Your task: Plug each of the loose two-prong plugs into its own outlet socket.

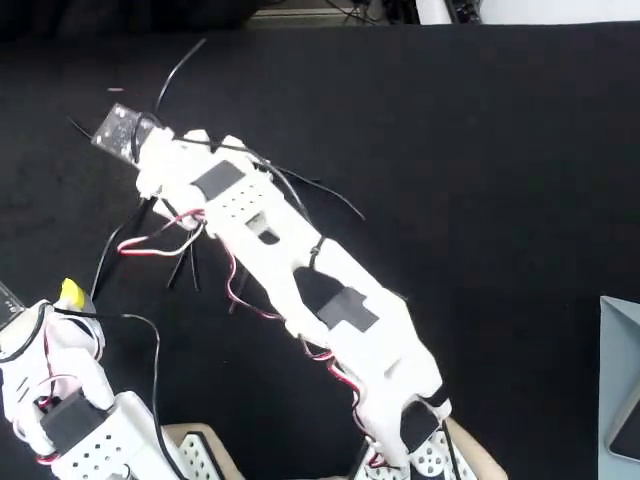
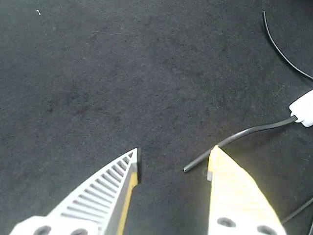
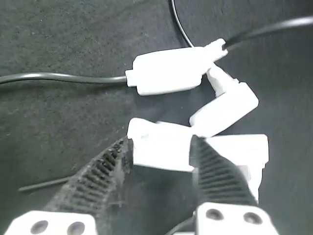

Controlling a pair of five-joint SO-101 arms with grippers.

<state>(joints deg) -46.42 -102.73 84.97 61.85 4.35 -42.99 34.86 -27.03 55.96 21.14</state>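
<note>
Just beside the corded plug [image 3: 168, 73], right gripper [image 3: 160, 145] is open above a white plug [image 3: 156, 152] (light, stiff, probably slick plastic); left gripper [image 2: 176, 152] gapes empty, well apart.

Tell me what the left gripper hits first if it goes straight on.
Probably the bare black table; the open left gripper may first brush the thin black wire ending by its yellow fingertip. Depth unclear.

Left arm [image 1: 75, 405]: kept low at the near left.
Left gripper [image 2: 176, 156]: fingers spread apart.
Right arm [image 1: 300, 260]: stretched far-left.
Right gripper [image 3: 160, 144]: open above white plug [image 3: 156, 160].
</note>
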